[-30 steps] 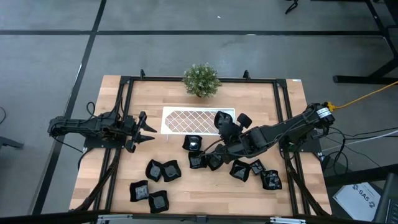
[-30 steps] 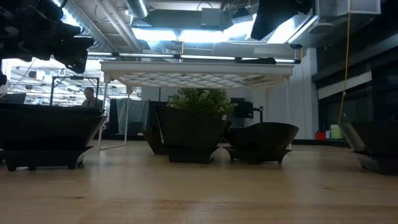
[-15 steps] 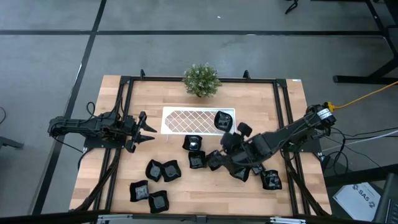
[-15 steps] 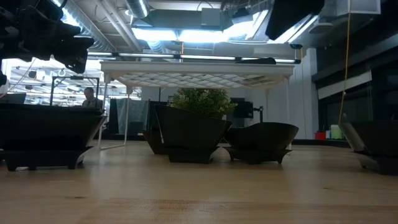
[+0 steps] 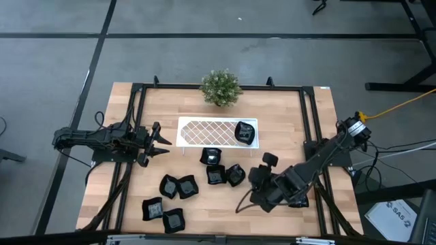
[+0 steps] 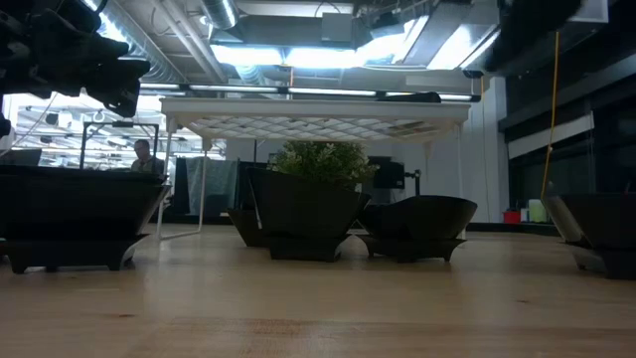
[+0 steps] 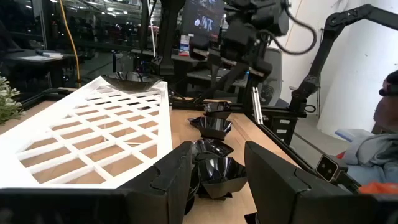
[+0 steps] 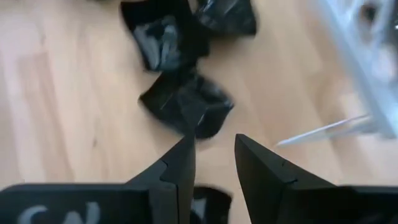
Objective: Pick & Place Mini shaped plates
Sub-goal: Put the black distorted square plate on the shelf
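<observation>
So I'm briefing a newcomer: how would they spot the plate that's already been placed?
Find the long white lattice tray lying just in front of the potted plant. One black mini plate sits on the tray's end nearer the right arm. It is the only plate on the tray; all others lie on bare wood.

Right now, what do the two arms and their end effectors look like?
Both arms are dark, jointed and slim, with black cables trailing along them. The left end effector ends in two pointed black fingers; the right end effector has two angular black fingers, and white lettering shows on its body.
</observation>
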You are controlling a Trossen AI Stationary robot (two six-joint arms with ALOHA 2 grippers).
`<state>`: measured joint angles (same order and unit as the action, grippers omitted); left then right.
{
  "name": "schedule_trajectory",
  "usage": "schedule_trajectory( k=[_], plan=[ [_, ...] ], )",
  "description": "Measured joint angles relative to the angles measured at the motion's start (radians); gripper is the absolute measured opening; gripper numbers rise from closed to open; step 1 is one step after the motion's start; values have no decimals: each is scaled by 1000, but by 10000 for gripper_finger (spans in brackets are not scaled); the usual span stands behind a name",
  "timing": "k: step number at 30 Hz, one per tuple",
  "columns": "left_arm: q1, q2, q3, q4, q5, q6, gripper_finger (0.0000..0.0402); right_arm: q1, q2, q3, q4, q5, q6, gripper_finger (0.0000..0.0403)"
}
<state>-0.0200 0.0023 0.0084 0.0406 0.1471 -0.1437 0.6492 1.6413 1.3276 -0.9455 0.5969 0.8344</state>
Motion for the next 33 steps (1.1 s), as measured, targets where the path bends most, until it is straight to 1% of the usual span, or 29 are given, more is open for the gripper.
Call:
schedule_trajectory(
  k=[2, 5, 8, 10, 12, 14, 20, 33],
  plan=[
    [0, 0, 0, 0, 0, 0, 143, 6, 0, -32, 30, -66, -3, 113],
    [0, 0, 0, 0, 0, 0, 143, 6, 0, -67, 75, -207, -17, 113],
    [0, 0, 0, 0, 0, 0, 143, 5, 0, -108, 148, -320, -99, 113],
    [0, 0, 0, 0, 0, 0, 143, 12, 0, -125, 177, -364, -173, 113],
    [0, 0, 0, 0, 0, 0, 143, 22, 0, -129, 190, -378, -217, 113],
    [0, 0, 0, 0, 0, 0, 143, 27, 0, -139, 185, -379, -224, 113],
    [0, 0, 0, 0, 0, 0, 143, 30, 7, -141, 136, -380, -123, 113],
    [0, 0, 0, 0, 0, 0, 143, 47, 72, -141, 182, -392, -82, 113]
  ],
)
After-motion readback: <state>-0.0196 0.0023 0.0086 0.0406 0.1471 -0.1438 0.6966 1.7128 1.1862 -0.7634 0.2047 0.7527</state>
